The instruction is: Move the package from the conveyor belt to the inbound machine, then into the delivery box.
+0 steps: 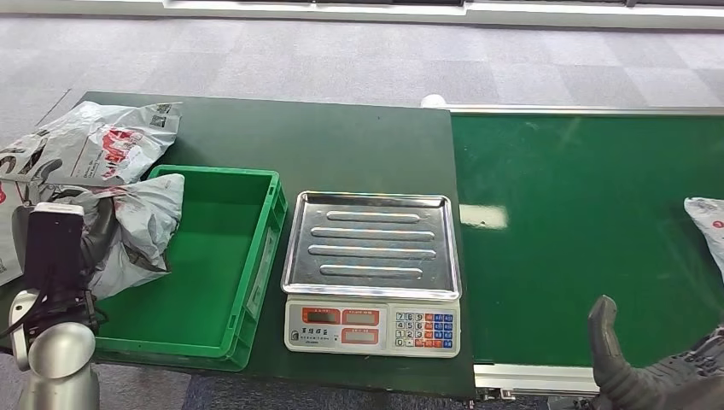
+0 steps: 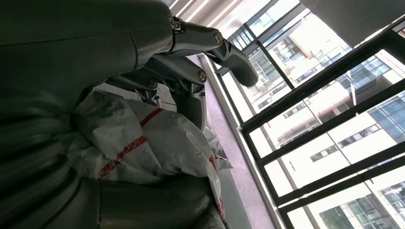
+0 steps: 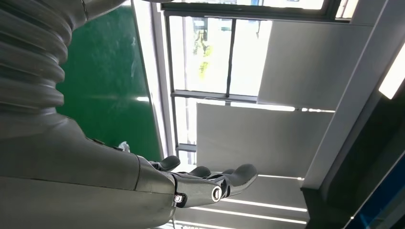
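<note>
From high on our body we look forward and down over the dark green table [image 1: 341,137], the scale [image 1: 372,272] near and central. Our left wrist camera sits close behind the left hand [image 2: 191,62], tilted up toward windows [image 2: 334,119]. The right wrist camera — also turned — looks past the right hand [image 3: 210,183], sharing the conveyor belt [image 3: 107,81] with the head view.

The crate [image 1: 256,256] sits left of the scale [image 1: 372,273], with the conveyor belt [image 1: 580,231] to the right.
</note>
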`<act>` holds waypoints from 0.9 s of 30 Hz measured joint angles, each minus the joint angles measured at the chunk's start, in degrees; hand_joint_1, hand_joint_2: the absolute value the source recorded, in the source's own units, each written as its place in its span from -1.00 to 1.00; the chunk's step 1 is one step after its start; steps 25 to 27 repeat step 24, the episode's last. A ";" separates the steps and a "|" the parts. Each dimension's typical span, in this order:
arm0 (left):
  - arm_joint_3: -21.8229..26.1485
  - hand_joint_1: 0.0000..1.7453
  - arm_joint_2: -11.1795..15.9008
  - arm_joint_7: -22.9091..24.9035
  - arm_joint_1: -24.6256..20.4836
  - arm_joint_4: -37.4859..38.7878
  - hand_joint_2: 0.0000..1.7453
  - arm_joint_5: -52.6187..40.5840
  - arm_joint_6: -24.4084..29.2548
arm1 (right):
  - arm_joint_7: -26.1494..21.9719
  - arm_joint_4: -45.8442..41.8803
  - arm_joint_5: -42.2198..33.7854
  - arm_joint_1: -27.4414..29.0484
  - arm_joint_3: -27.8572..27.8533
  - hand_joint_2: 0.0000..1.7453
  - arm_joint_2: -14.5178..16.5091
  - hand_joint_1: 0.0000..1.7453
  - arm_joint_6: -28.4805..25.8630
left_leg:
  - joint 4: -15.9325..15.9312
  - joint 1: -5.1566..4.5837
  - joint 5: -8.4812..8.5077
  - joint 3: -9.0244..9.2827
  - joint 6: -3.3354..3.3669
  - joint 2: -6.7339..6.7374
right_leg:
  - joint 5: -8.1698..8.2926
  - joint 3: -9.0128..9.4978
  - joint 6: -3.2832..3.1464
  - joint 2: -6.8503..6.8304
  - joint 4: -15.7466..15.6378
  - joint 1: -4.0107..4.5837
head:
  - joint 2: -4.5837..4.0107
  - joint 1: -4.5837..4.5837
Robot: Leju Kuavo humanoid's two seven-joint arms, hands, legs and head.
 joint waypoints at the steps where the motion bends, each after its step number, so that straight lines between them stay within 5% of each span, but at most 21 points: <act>1: 0.19 -1.00 0.01 -0.11 0.52 -0.01 1.00 -0.08 -0.10 | 0.00 0.00 0.04 0.00 0.03 1.00 0.00 -1.00 0.00 | 0.00 0.00 0.00 0.00 0.00 -0.01 | 0.00 0.00 0.00 -0.01 0.00 0.00 | 0.00 0.00; 14: 1.04 -1.00 0.64 -4.86 3.40 -0.53 1.00 8.52 -7.51 | 0.01 0.00 0.39 0.28 0.37 1.00 0.00 -1.00 0.00 | -0.01 0.01 0.00 0.02 0.00 0.00 | 0.00 0.02 0.00 0.01 0.00 0.01 | 0.00 0.00; 18: 1.04 -1.00 1.07 -7.55 7.64 -2.74 1.00 15.68 -11.00 | 0.02 -0.01 0.02 1.26 0.37 1.00 0.00 -1.00 0.00 | -0.01 0.00 -0.05 0.02 -0.02 0.03 | -0.02 0.02 -0.02 0.05 0.00 0.00 | 0.00 0.01; 23: 1.37 -1.00 2.21 -9.99 19.10 -7.95 1.00 15.26 -14.16 | 0.02 -0.30 -0.62 3.66 0.37 1.00 -0.03 -1.00 -0.04 | -0.02 0.00 -0.23 0.08 -0.10 0.24 | -0.16 -0.04 -0.10 0.20 0.00 0.01 | 0.00 0.00; 27: 1.48 -1.00 2.20 -10.65 20.32 -8.49 1.00 15.27 -14.23 | 0.02 -0.38 -0.71 3.89 0.36 1.00 -0.03 -1.00 -0.06 | -0.01 0.00 -0.24 0.08 -0.10 0.25 | -0.17 -0.06 -0.10 0.20 -0.01 0.01 | 0.00 0.00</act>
